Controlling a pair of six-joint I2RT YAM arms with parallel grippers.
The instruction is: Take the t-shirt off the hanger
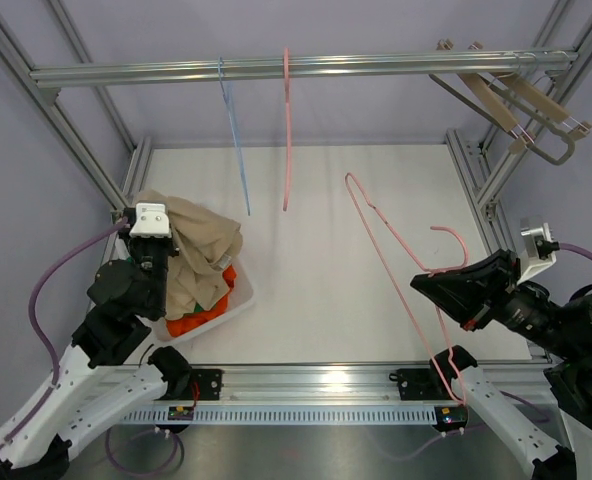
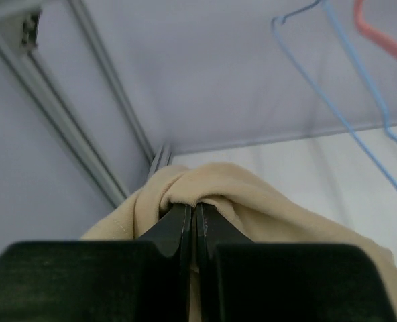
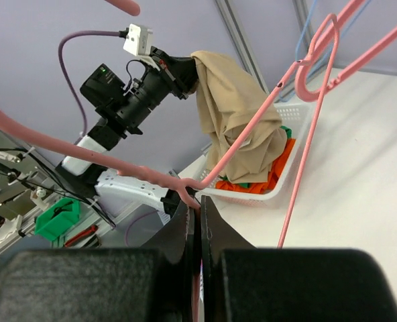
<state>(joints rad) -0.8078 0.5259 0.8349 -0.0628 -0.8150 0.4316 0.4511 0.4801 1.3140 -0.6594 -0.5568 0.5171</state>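
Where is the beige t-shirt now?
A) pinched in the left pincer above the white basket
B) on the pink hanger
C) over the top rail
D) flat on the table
A: the left pincer is shut on the t-shirt above the basket; the pink hanger is bare.

The white surface (image 1: 356, 250) fills the middle of the top view and is lit evenly, without hard shadows. Pale lavender walls (image 1: 276, 25) close the cell at 12, 9 and 3 o'clock. An aluminium frame rail (image 1: 306, 68) runs across at 12 o'clock, and slanted aluminium posts (image 1: 66, 130) come down at 10 and 2 o'clock. At 6 o'clock a metal front rail (image 1: 306, 378) borders the surface, with a perforated strip (image 1: 306, 412) just below it. In the right wrist view a green bin (image 3: 59, 216) stands outside the cell at 8 o'clock.
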